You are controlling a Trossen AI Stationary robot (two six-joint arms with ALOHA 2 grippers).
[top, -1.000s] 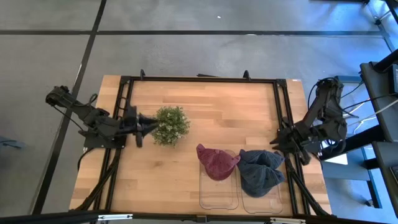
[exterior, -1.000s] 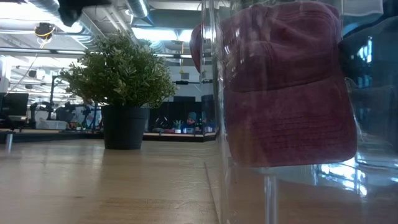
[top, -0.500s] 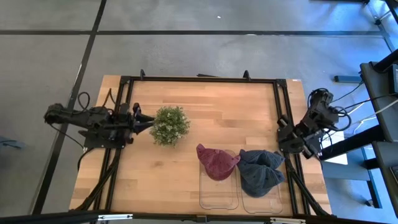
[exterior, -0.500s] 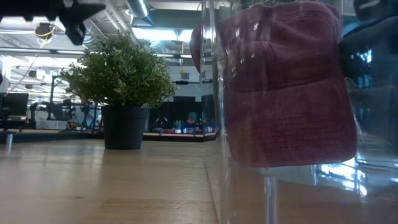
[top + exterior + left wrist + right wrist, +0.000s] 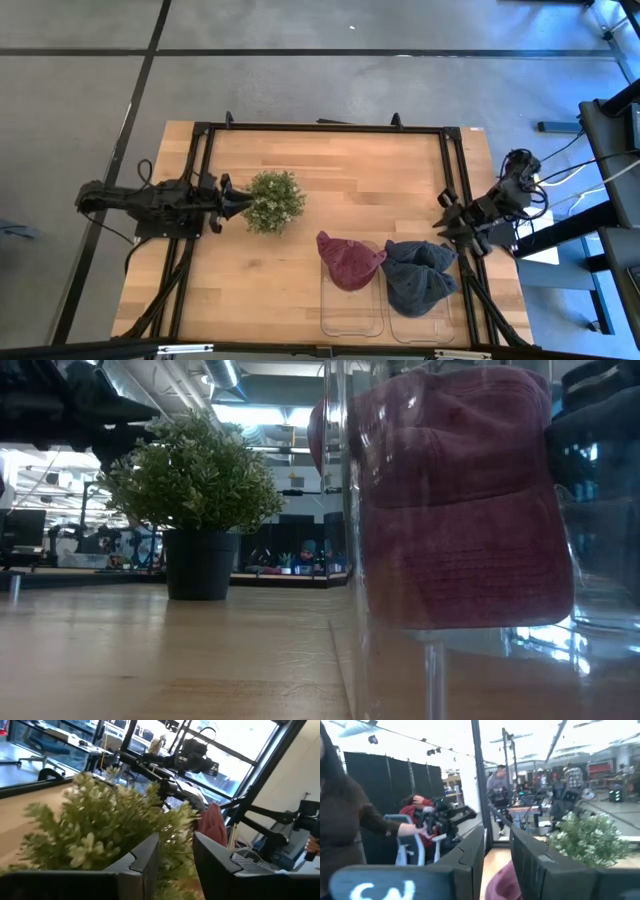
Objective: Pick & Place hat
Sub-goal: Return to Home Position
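A maroon cap (image 5: 348, 260) (image 5: 460, 500) sits on top of a clear stand (image 5: 348, 312) near the table's near edge. A dark blue cap (image 5: 418, 272) (image 5: 600, 490) sits on a second clear stand to its right. My left gripper (image 5: 240, 200) (image 5: 176, 855) hovers at the left side of a potted plant (image 5: 273, 200), fingers pointing at it with a narrow gap, holding nothing. My right gripper (image 5: 443, 222) (image 5: 497, 850) hangs by the table's right rail, just beyond the blue cap, also narrowly open and holding nothing.
The potted plant (image 5: 195, 480) stands left of centre on the wooden table (image 5: 340, 170). Black frame rails (image 5: 200, 170) run along the left, far and right sides. People (image 5: 340, 810) show in the room beyond the table in the right wrist view.
Both arms have folded lower. My left gripper has come down beside the plant, dropping into the low view's upper left. My right arm has sunk toward the right rail. The caps and the plant have stayed where they were.
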